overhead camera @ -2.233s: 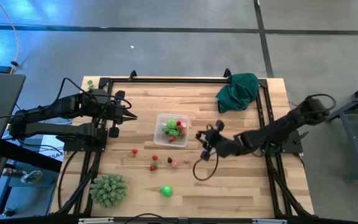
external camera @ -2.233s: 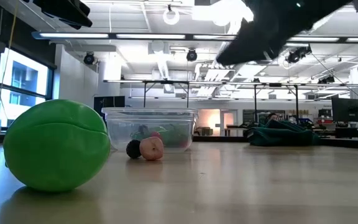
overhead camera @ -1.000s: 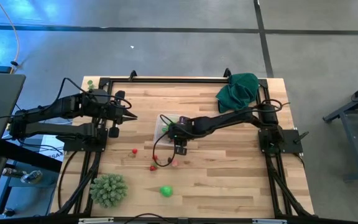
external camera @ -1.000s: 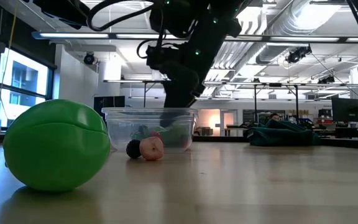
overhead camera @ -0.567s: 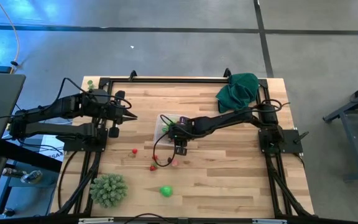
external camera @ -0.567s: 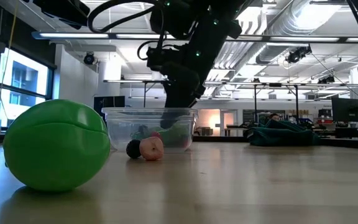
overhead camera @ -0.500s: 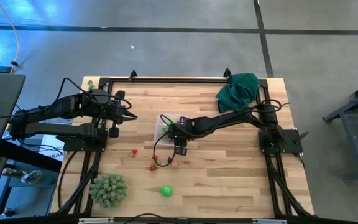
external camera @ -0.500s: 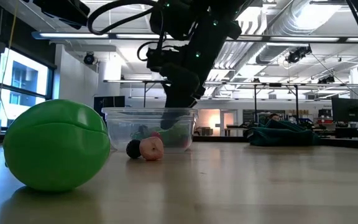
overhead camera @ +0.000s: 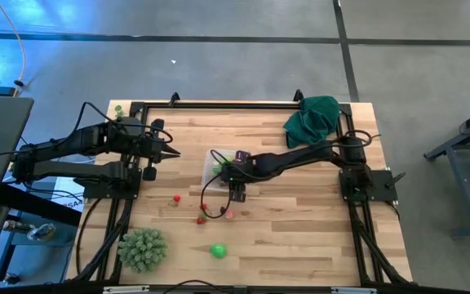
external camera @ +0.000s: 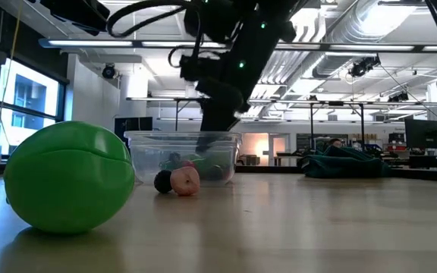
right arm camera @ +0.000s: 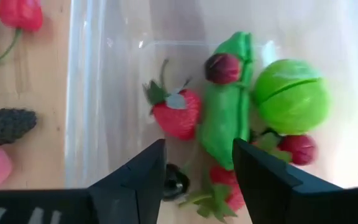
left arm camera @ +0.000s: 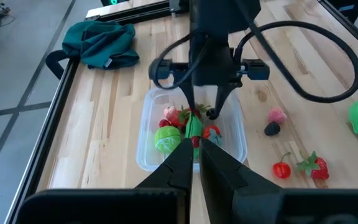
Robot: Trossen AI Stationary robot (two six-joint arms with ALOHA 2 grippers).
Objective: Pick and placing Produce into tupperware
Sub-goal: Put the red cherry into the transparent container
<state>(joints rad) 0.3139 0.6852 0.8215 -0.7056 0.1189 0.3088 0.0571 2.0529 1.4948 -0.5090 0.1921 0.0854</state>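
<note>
The left pincer point(overhead camera: 172, 153) waits near the counter's point(overhead camera: 300, 237) left edge, with its two fingers pressed together and nothing in them. A spiky ball point(overhead camera: 143, 249) sits at the near left corner.

Some produce lies loose on the counter, near its middle and toward the near edge: a small red piece point(overhead camera: 176, 198), a strawberry point(overhead camera: 201, 220), a cherry point(overhead camera: 204, 207), a dark berry point(overhead camera: 222, 210), a pink piece point(overhead camera: 230, 214) and a green ball point(overhead camera: 218, 251). These toys look light, hard and smooth, so they may roll or slip. It seems best to pinch each one across its fat middle, not by its thin stem.

The tub point(overhead camera: 216, 157) stands in the middle of the counter. Inside it are a strawberry point(right arm camera: 177, 115), a pea pod point(right arm camera: 227, 102) and a round green piece point(right arm camera: 291, 94).

The right pincer point(right arm camera: 197, 167) hangs over the tub with its fingers apart and nothing between them. Two seconds ago this arm was out past the tub's right side, and the tub stood in plain sight; now the arm covers most of it. The loose pieces have not moved

A green cloth point(overhead camera: 312, 117) lies at the far right corner
</note>
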